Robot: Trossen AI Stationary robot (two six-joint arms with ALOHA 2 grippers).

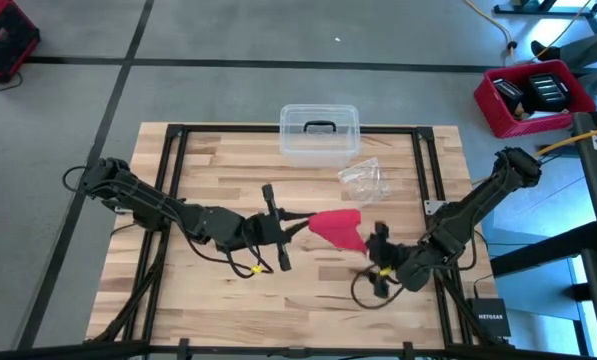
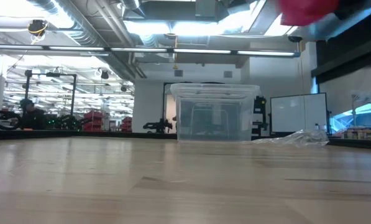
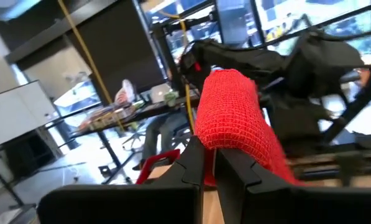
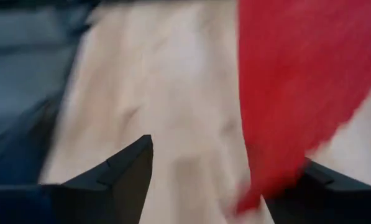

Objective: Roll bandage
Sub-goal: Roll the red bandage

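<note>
The red bandage (image 1: 336, 227) hangs in the air over the middle of the table, between my two grippers; the low view shows it high up (image 2: 306, 9), clear of the tabletop. My left gripper (image 1: 303, 222) comes level from the table's left and is shut on the bandage's left end. In the left wrist view that end is a thick wrapped bundle (image 3: 230, 112), and a tail runs down toward my right arm. My right gripper (image 1: 377, 238) stands open at the bandage's right end; the red strip (image 4: 297, 81) passes between its fingers, close to one of them. My left gripper pinches the bundle's lower edge (image 3: 211, 144) between its two fingers, coming level from the table's left. The bundle stands up beyond the fingertips, lifted clear of the table, and the tail (image 3: 277, 163) slants down from it. My right gripper is open around the strip's end (image 4: 255, 198); I cannot tell whether a finger touches it.
A clear plastic box with a dark handle (image 1: 319, 132) stands at the table's far edge, also in the low view (image 2: 215, 114). A crinkled clear wrapper (image 1: 364, 180) lies in front of it to the right. A red crate (image 1: 533, 97) sits on the floor beyond the table's right.
</note>
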